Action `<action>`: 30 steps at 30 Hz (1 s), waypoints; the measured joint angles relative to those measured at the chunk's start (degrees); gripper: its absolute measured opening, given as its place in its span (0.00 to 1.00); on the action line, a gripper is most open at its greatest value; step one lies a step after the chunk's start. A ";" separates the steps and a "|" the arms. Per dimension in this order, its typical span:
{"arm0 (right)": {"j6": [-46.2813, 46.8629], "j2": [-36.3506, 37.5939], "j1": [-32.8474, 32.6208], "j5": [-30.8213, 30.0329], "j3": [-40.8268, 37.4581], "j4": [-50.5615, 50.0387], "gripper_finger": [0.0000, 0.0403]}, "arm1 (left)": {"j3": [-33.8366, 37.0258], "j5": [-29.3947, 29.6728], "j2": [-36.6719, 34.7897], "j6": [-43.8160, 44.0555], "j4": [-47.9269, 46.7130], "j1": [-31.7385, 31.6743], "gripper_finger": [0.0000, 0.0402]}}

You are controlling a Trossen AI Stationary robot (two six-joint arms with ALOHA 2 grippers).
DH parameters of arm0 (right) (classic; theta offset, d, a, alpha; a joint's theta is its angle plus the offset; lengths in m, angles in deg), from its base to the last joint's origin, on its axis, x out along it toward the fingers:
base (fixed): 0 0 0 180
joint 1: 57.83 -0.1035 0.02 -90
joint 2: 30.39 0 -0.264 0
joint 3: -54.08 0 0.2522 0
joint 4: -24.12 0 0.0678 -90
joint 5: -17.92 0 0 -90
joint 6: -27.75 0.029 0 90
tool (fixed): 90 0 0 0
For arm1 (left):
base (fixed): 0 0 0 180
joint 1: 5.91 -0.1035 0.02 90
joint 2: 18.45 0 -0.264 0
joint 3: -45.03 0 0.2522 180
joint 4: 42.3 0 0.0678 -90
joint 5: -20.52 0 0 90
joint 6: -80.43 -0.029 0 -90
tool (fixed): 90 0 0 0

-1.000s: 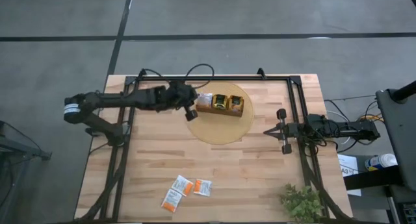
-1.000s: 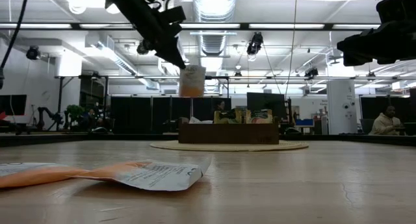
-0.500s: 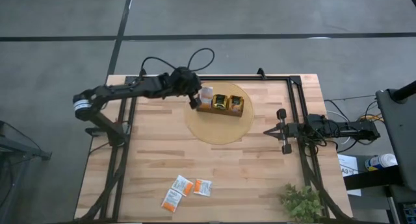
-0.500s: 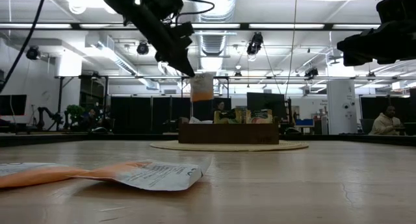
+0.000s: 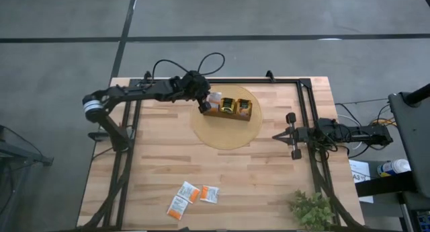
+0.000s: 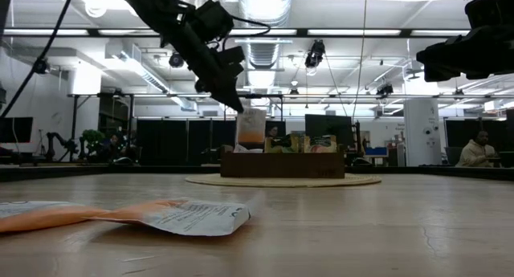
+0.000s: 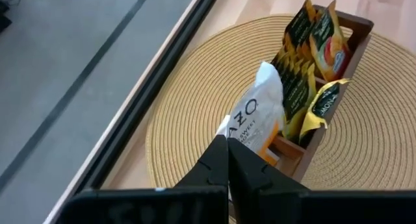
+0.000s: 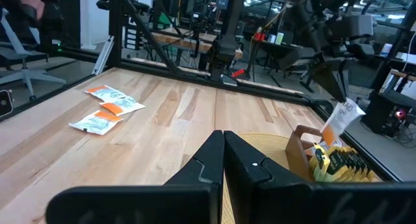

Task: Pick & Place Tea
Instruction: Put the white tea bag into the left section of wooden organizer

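My left gripper [image 5: 203, 104] [image 6: 233, 100] is shut on a white-and-orange tea packet [image 5: 213, 97] [image 6: 251, 126] above the left end of the brown wooden tray [image 5: 230, 115] [image 7: 311, 148]. The tray stands on a round woven mat [image 5: 225, 134] and holds yellow-green packets with dark panels [image 7: 296, 87] standing on edge. Three more white-and-orange packets [image 5: 191, 195] [image 8: 104, 107] lie flat near the table's near edge. My right gripper [image 5: 293, 136] [image 8: 223, 143] waits shut over the table's right side. My left gripper pinches the white-and-orange packet by its upper end [image 7: 239, 134] between the two fingers, slanting down from the table's left. The packet hangs below the fingers, tilted. Its lower end [image 6: 251, 140] is at the mouth of the tray's left compartment; whether it rests there I cannot tell.
A black metal frame [image 5: 306, 118] runs along the table's far, left and right sides. A small green plant [image 5: 311, 208] stands at the near right corner. Bare wood lies between the mat and the three loose packets.
My left gripper has carried the packet toward the far edge and right, to the tray's left end, and has then come down. The packet, held high above the tray a second ago, now hangs with its lower end at the tray's top.
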 joint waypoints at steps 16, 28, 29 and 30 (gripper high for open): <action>0.00 0.00 0.01 0.00 -0.01 0.00 0.02 | 2.32 -0.12 1.85 2.04 -0.19 -0.13 0.00; 0.00 0.00 0.01 0.00 -0.01 0.01 0.02 | 3.96 -0.52 1.83 4.85 1.05 -0.27 0.00; 0.00 0.00 -0.01 0.00 0.01 -0.01 0.02 | 3.96 -0.52 1.81 4.99 1.07 -0.35 0.01; 0.00 0.00 -0.01 0.00 0.01 0.01 0.02 | 3.96 -0.53 1.83 5.17 1.12 -0.40 0.02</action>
